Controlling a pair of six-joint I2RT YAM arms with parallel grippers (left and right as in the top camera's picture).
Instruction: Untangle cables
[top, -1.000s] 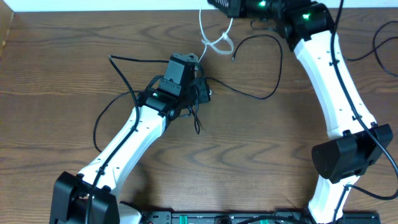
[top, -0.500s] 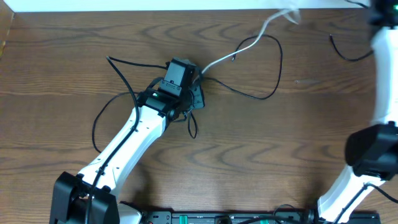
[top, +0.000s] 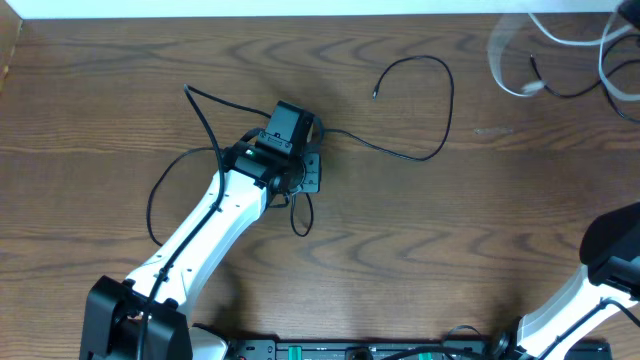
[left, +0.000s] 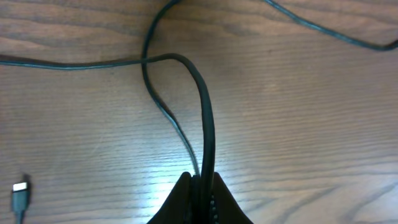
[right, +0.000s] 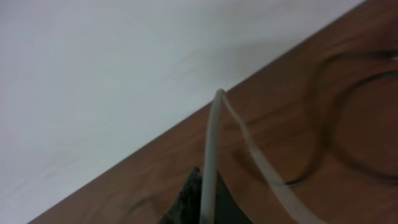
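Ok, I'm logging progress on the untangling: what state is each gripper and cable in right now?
left gripper: shut on the black cable.
right gripper: shut on the white cable.
black cable: gripped, with black strands crossing just ahead of the gripper.
white cable: gripped, hanging in the air apart from the black cable.
plug: loose, not held.

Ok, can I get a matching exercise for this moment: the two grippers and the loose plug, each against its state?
Things:
1. left gripper
2. right gripper
3. plug

States:
A. shut on white cable
B. lying on the table, ungripped
C. shut on black cable

Pairs: 1-C, 2-A, 3-B
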